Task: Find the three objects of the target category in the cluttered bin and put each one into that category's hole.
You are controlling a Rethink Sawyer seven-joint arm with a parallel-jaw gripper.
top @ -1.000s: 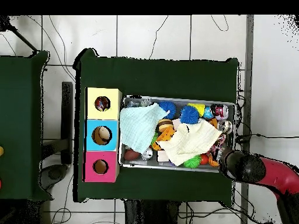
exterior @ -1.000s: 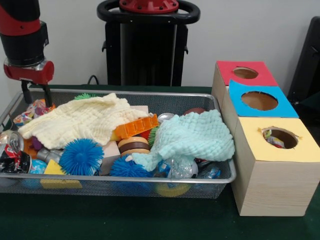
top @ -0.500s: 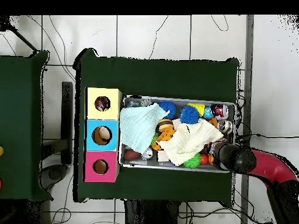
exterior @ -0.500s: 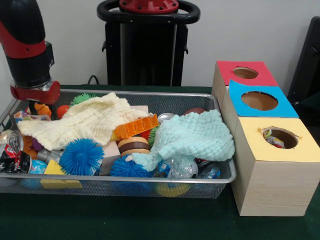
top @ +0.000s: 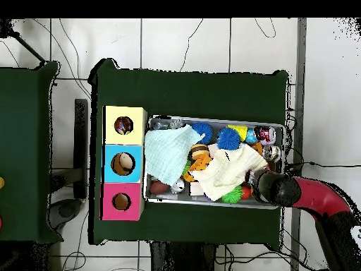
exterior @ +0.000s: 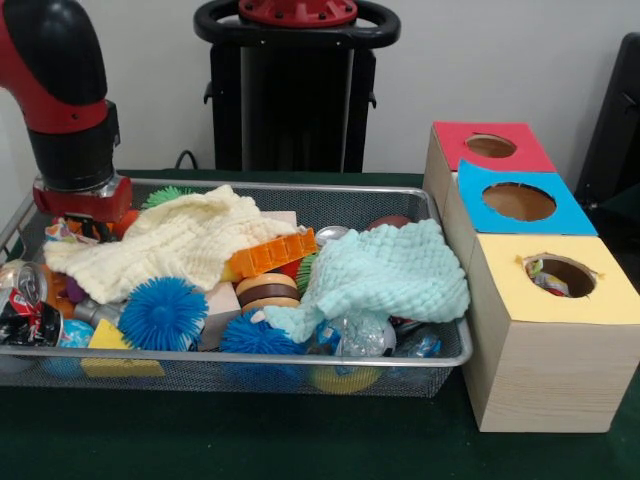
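At the bin's (exterior: 455,352) near rim, blue spiky balls (exterior: 162,312) are noted beside a mint cloth (exterior: 385,272). Further back, the gripper (exterior: 80,222) is lowered at the edge of the cream cloth (exterior: 170,240), its opening and contents hidden. The cloth could be snagged and lifted with it. The target objects cannot be identified; the yellow hole (exterior: 560,275) already holds something.

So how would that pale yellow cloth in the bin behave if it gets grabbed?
The yellow cloth is probably floppy: it drapes in folds over the toys beneath. It looks light, so a pinch would likely lift it, trailing loosely. It overlaps the orange toy, so pulling may drag or uncover things.
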